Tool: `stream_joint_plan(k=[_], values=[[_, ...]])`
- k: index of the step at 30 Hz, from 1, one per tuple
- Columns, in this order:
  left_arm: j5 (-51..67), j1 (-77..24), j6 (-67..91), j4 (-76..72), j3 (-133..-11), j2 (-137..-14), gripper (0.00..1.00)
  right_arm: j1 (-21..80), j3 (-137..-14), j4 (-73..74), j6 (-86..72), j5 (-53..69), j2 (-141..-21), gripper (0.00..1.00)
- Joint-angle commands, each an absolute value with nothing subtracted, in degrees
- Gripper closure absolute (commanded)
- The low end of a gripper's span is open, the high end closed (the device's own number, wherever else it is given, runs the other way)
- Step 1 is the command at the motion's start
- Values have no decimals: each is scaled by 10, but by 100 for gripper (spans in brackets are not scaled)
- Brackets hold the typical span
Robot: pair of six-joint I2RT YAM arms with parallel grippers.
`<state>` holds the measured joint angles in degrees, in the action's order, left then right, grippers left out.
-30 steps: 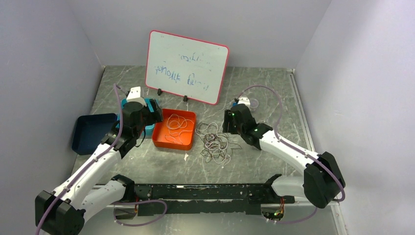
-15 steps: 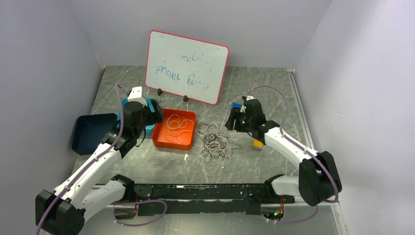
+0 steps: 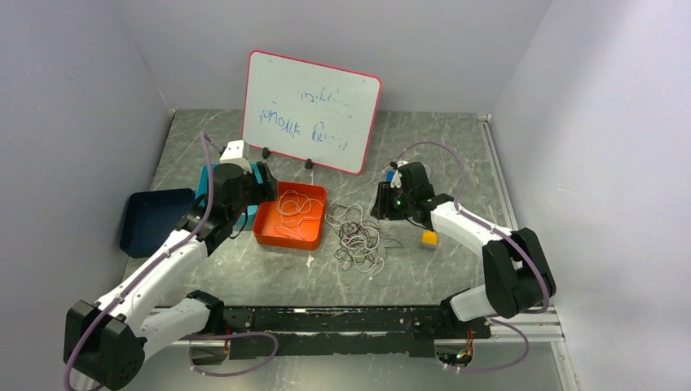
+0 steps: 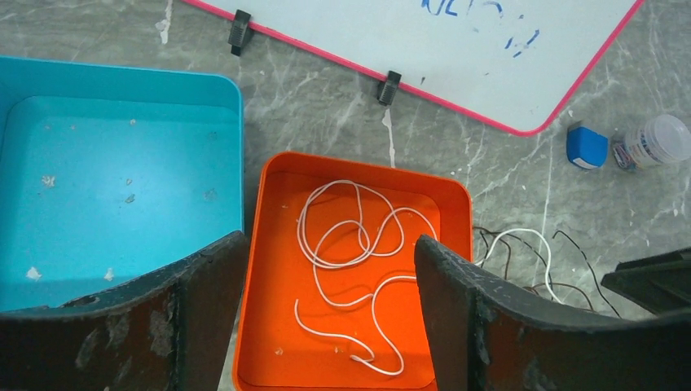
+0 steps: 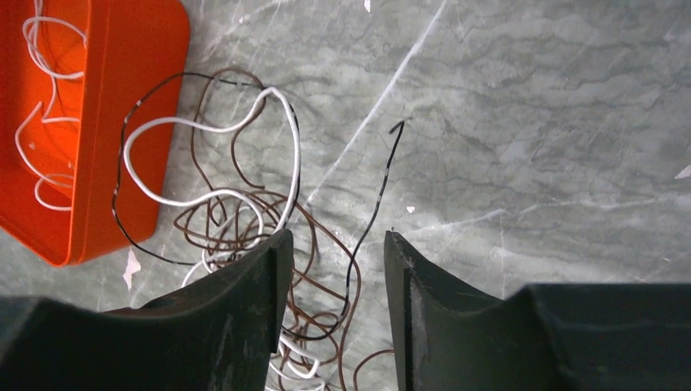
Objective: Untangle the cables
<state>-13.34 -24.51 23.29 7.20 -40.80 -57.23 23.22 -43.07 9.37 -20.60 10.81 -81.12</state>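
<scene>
**Both arms poised over the cable work, pincers apart**

The left arm reached from its near-left base toward the far right, its wrist bent down so the left gripper (image 4: 326,269) hung above the shallow orange plastic tray (image 4: 273,326), fingers spread wide and gripping nothing. One thin white cable (image 3: 295,204) lay coiled inside that tray, just right of the light-blue plastic tray (image 4: 122,163). The right arm folded at its elbow on the near right, its forearm running left. The right gripper (image 5: 336,244) pointed down at the right edge of the loose tangle of white, brown and black cables (image 3: 356,235) on the grey marbled table (image 3: 440,155). Its fingers stood apart, and a thin black strand (image 5: 371,212) showed in the gap, unclamped.
</scene>
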Motion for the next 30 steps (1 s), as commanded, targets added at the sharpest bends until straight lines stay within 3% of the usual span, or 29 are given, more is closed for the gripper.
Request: stream_joint_plan(k=[1, 18, 30], values=[[-103, -241, 229, 45, -433, -580, 21, 229, -463, 100, -181, 110, -826, 53], [-58, -241, 228, 15, -439, -619, 23, 229, -448, 198, -157, 156, -744, 55], [-22, -242, 233, 10, -441, -639, 24, 229, -416, 184, -138, 212, -769, 61]])
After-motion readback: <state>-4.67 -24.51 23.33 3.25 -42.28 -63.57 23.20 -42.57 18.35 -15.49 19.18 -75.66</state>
